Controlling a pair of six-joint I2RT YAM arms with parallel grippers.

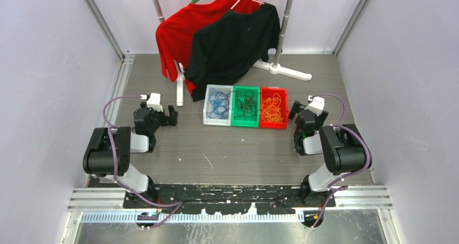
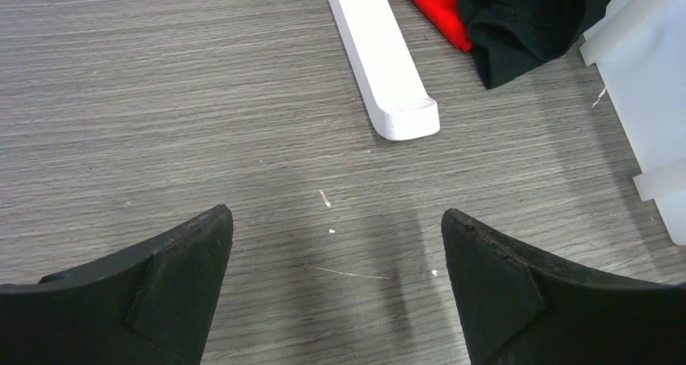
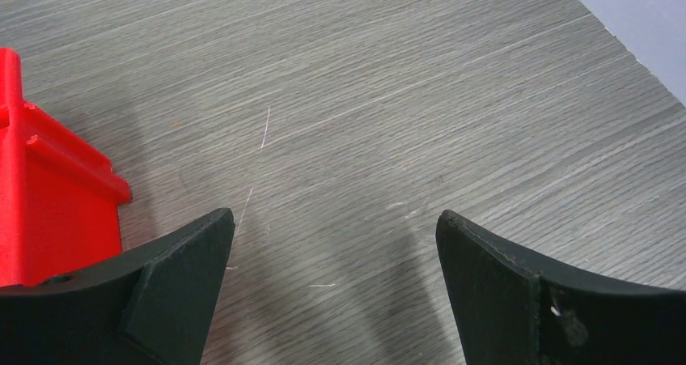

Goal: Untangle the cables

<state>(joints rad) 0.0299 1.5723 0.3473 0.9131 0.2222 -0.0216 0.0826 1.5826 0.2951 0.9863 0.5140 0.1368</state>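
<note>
Three small bins stand side by side mid-table. The white bin (image 1: 207,116) holds blue cables (image 1: 218,104), the green bin (image 1: 234,119) holds dark cables (image 1: 246,104), and the red bin (image 1: 262,122) holds yellow-orange cables (image 1: 274,110). My left gripper (image 1: 172,116) is open and empty, left of the white bin; in the left wrist view (image 2: 336,219) only bare table lies between its fingers. My right gripper (image 1: 295,110) is open and empty, just right of the red bin, whose corner (image 3: 48,203) shows in the right wrist view. No cable shows in either wrist view.
A clothes rack stands at the back with a red shirt (image 1: 178,33) and a black shirt (image 1: 233,44) hanging low. Its white feet (image 1: 179,87) (image 2: 380,57) reach onto the table near my left gripper. Grey walls close both sides.
</note>
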